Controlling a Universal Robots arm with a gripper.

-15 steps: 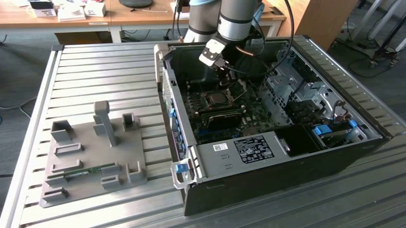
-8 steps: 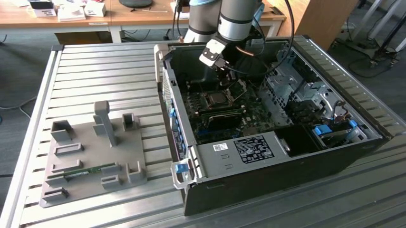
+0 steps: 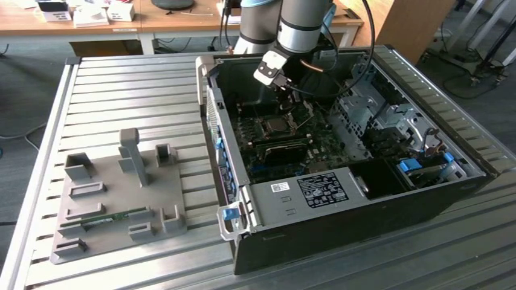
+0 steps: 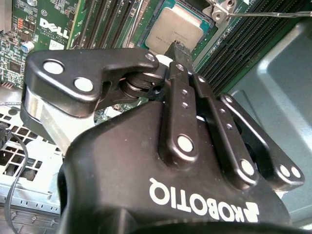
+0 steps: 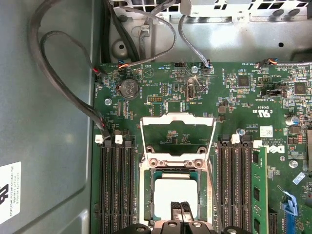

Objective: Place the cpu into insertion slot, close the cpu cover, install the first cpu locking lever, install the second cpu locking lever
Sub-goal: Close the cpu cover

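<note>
The robot's black two-finger gripper (image 5: 180, 210) has its fingertips drawn together with barely a sliver of gap and nothing clamped between them. They sit at the near edge of the cpu (image 5: 170, 192), a small flat square chip with a silver-grey metal top. Whether they touch the top or hover just over it cannot be told.

The chip lies flat inside the insertion slot (image 5: 147, 192), the square dark socket with a silver metal border on the green circuit board (image 5: 161, 92), between the banks of long black memory slots. The cpu cover (image 5: 176, 118), a thin silvery frame plate with a large square window, is swung back on its hinge and lies open beyond the socket.

The step in hand looks like the seating of the chip. To do it well, any contact should be light and straight down on the metal top. No sideways drag, since the chip should drop in level with all four edges inside the border rather than be forced.

In the exterior view the arm comes down from the upper middle of the frame into the open black computer case (image 3: 339, 235). The wrist is tilted, and the gripper (image 3: 282, 95) points down at the board near the frame's centre.
</note>
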